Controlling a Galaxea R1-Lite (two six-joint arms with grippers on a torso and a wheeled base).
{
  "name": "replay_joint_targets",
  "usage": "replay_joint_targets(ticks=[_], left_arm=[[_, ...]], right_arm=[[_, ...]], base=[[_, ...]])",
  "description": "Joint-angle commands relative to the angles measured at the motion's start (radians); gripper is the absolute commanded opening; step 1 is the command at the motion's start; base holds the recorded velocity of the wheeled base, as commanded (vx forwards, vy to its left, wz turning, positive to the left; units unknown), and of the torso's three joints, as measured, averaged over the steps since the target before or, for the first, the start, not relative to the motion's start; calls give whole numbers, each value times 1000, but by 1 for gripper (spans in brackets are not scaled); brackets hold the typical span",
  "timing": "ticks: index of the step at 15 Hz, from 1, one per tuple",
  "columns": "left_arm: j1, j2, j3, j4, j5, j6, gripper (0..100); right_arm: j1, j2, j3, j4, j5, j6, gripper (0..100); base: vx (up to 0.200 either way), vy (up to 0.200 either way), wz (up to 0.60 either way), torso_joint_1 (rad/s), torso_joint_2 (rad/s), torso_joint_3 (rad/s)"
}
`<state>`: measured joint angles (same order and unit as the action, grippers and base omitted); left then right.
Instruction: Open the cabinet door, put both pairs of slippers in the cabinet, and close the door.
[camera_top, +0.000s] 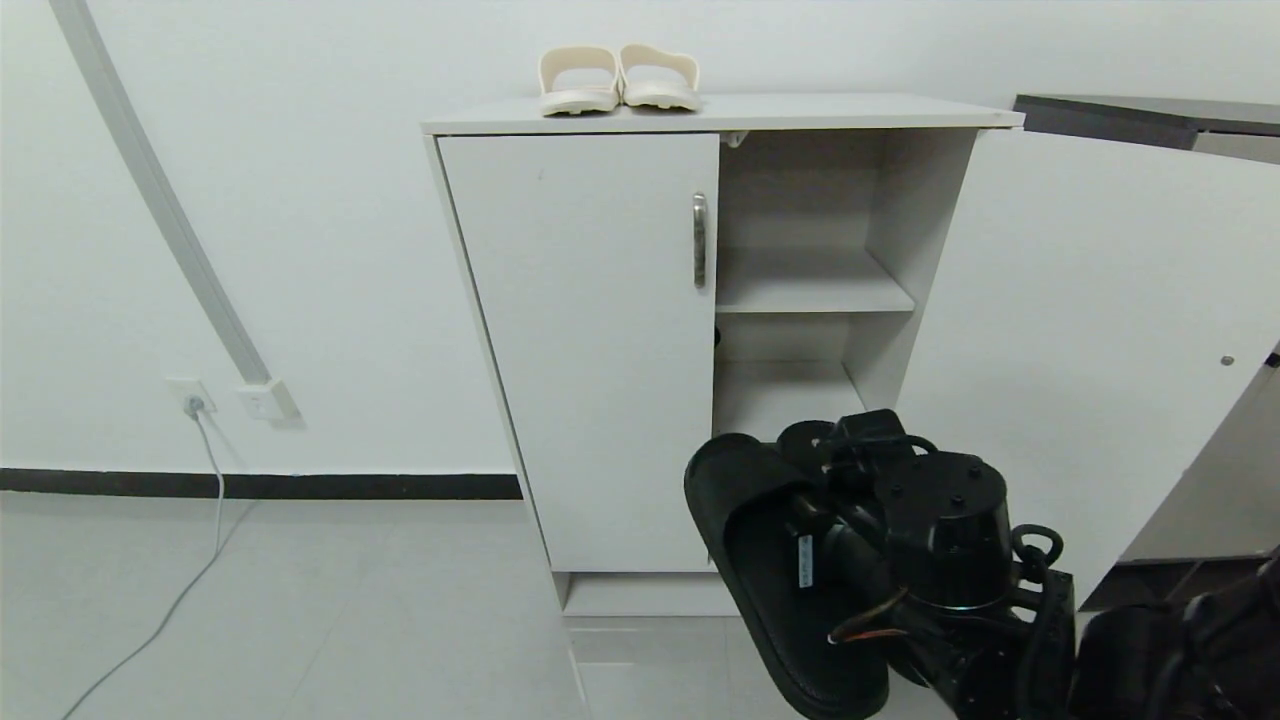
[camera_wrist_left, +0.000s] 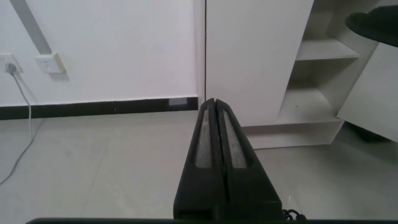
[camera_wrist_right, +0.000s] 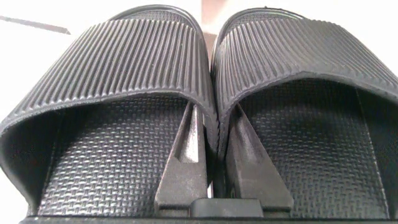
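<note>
White wall (camera_top: 300, 200) and grey tiled floor (camera_top: 350, 620) meet at a black baseboard (camera_top: 260, 486), and a white cabinet (camera_top: 850, 108) stands against the wall. Its left door (camera_top: 580, 350) is closed, with a metal handle (camera_top: 699, 240) upright along the edge nearest the opening. The right door (camera_top: 1080, 330) is swung wide open to the right and shows an upper shelf (camera_top: 810, 285) and a lower shelf (camera_top: 785, 395).

A pair of cream slippers (camera_top: 618, 80) sits side by side on the cabinet top, above the closed door, toes toward the near edge.

The pair of black slippers (camera_top: 770, 560) is off the floor, near and low in front of the open compartment, outside the cabinet. The right gripper (camera_wrist_right: 216, 124) holds them. One of its fingers (camera_wrist_right: 186, 155) lies inside each slipper under the ribbed strap, and the jaws are clamped on the two adjoining inner sides, so the slippers are pressed together as a pair. From the head view they hang tilted, with the soles facing left.

The left gripper (camera_wrist_left: 215, 109) is over the bare floor, on the near left of the cabinet. Its jaws are pressed fully together and hold nothing.

On the left wall a grey conduit (camera_top: 150, 190) runs diagonally down to a switch box (camera_top: 265, 400). Beside the box is an outlet (camera_top: 192, 397), from which a cable (camera_top: 190, 580) trails across the floor. A dark piece of furniture (camera_top: 1150, 115) stands behind the open door on the far right.
</note>
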<state>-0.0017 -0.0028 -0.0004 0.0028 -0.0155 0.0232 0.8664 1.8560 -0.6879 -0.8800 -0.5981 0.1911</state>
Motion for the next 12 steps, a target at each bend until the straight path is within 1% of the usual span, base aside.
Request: replay_joint_targets(ticks=[1,2,7,12], left_arm=[[0,3,-1,0,0,0,0],[0,3,-1,0,0,0,0],[0,3,0,0,0,3,0],[0,3,0,0,0,3,0]], right_arm=[[11,57,-53,1,-40,4,0],[11,71,-81,1,-81,4,0],[11,94,-82,1,-97,2,0],[8,95,-82,-1,-106,2,0]], base=[[0,0,0,0,0,0],[0,0,0,0,0,0],[0,0,0,0,0,0],[0,-200,0,3,6,0]])
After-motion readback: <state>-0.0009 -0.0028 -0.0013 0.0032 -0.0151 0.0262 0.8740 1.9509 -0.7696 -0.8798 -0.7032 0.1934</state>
